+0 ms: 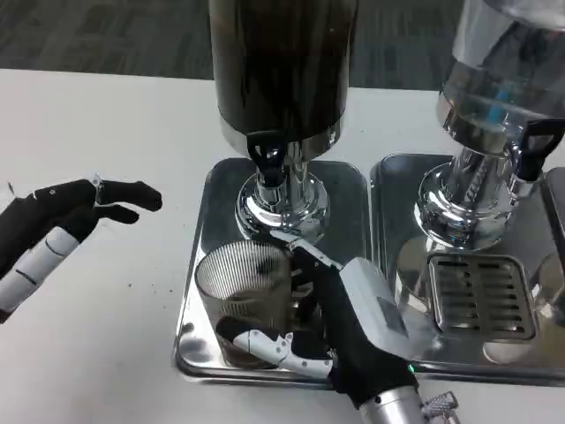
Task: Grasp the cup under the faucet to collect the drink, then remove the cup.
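Right hand [340,322] grips the cup [243,287] below the faucet [268,163].

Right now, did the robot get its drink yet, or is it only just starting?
Partway. Done: the right robot hand has wrapped its fingers around the ribbed clear cup, which stands on the metal tray below the dark dispenser's black faucet. In hand: holding the cup there; whether any drink is in it, I cannot tell. Left: filling it, then taking it away. The left robot hand is open beside the tray.

Cup [243,296] on tray [199,265] — before faucet [267,163], below dispenser [281,62].
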`<state>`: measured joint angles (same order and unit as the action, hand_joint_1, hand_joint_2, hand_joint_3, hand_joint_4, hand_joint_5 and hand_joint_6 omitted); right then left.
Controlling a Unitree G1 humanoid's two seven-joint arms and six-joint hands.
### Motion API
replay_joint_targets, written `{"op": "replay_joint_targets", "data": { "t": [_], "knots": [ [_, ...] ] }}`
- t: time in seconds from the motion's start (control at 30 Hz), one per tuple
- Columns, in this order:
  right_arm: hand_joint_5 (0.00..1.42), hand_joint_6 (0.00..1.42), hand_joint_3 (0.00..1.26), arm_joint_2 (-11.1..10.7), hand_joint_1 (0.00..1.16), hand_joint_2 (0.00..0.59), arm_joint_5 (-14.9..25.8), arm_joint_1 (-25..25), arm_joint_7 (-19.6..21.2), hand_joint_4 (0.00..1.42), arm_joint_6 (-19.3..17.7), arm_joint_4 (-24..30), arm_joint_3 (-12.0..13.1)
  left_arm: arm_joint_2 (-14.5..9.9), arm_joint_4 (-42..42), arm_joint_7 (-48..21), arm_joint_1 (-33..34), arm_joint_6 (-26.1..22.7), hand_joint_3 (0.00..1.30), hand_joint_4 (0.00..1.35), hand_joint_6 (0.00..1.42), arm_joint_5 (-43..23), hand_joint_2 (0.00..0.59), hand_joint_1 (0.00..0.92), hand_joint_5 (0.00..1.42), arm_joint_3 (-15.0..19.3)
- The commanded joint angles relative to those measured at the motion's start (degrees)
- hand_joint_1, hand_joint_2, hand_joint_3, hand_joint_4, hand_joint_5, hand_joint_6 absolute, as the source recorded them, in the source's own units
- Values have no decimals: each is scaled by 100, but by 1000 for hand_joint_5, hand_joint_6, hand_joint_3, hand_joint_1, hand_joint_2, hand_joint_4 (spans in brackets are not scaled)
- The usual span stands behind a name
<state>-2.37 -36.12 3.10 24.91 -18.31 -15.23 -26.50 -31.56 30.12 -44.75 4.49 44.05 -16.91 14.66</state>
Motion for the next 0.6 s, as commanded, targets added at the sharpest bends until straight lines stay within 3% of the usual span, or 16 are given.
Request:
{"op": "replay_joint_targets", "data": {
  "t": [0.03, 0.6],
  "knots": [
    [664, 854, 381, 4, 614, 230, 102, 15, 146, 523, -202, 18, 124, -31, 69, 71, 41, 39, 457, 390, 390, 116, 180, 0, 284, -31],
    [718, 888, 456, 17, 638, 249, 129, 144, 397, 585, -408, 170, 467, -17, 298, 25, 182, 94, 445, 387, 391, 86, 174, 0, 285, -58]
  ]
}}
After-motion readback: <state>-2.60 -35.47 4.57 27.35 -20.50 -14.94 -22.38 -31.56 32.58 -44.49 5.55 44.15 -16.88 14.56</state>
